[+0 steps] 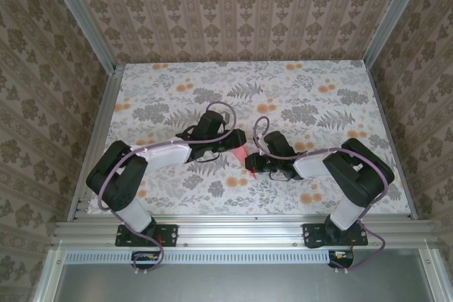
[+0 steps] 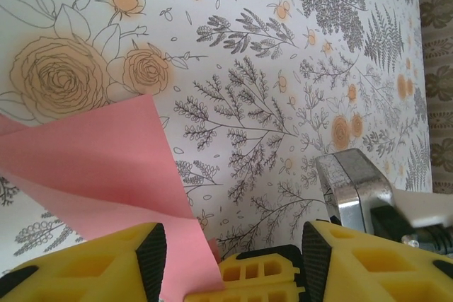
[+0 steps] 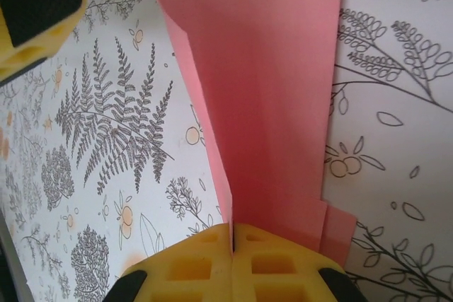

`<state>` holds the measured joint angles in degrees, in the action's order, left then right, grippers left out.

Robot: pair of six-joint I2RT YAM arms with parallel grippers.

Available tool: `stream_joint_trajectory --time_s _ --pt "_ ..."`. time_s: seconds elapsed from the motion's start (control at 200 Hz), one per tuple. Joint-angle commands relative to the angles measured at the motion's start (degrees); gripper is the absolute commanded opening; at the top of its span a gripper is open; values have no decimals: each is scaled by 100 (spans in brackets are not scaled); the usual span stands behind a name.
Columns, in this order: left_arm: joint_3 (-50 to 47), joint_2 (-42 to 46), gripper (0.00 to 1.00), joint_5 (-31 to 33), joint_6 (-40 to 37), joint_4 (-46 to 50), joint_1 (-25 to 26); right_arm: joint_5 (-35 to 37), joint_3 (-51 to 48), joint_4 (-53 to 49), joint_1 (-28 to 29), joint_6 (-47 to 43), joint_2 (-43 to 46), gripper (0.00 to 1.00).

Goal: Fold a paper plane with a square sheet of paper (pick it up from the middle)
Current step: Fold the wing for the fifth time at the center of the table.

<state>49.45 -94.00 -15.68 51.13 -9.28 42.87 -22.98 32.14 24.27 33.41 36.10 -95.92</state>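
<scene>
Salmon-pink and thin, the creased sheet of paper (image 1: 241, 153) is sitting between our two grippers, near the middle of the white tabletop printed with grey ferns and orange flowers (image 1: 163, 90). From above, we are seeing both arms bending inward, so that the left gripper (image 1: 237, 143) and the right gripper (image 1: 253, 164) are standing close together at the paper.

In the right wrist view, our right gripper (image 3: 233, 237) is pinching one end of the sheet: its two yellow fingers (image 3: 184, 266) are pressing together, and the paper is sticking out of the seam between them. From there it is running away from the fingers as a long strip with a straight fold along it, and a second layer is peeking out at one lower edge. One yellow finger of the left gripper, with a black pad, is showing in the upper corner.

In the left wrist view, the jaws of our left gripper (image 2: 233, 242) are standing spread. The paper is going down just beside the black inner pad (image 2: 152, 259) of one finger, and a pointed corner of it is reaching out over the flowers. Whether the pad is touching the paper, we cannot tell. The other finger is well apart from it, and a shiny metal piece (image 2: 350, 185) is showing just beyond that finger.
</scene>
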Motion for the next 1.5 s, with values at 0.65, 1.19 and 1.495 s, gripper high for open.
stream_joint_trajectory --time_s 0.65,1.19,1.495 --pt "-312 -511 54 208 -531 -900 -59 -242 -27 -115 -230 407 -362 0" --pt "-134 -1008 54 53 -644 -1182 -257 -322 -32 -125 -236 408 -460 0" --pt "-98 -1119 54 -35 -692 -1155 -453 -336 -37 -265 -238 346 -481 0"
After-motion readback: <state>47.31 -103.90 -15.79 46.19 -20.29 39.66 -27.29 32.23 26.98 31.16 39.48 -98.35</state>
